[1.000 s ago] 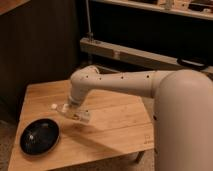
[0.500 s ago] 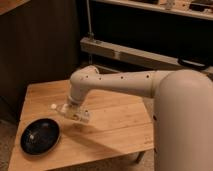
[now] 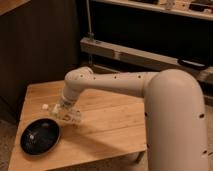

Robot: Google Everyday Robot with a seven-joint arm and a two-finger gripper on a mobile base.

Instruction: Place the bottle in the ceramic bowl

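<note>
Above wooden table [image 3: 110,125], closed claw [image 3: 62,114] gripping bottle [image 3: 50,108].

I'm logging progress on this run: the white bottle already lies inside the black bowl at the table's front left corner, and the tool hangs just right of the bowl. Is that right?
Not quite. The bottle is not in the bowl; the camera view shows it held up at the tool, above the table and just past the bowl's far right rim. The rest holds: the black bowl sits at the front left corner with the tool just right of it.
</note>
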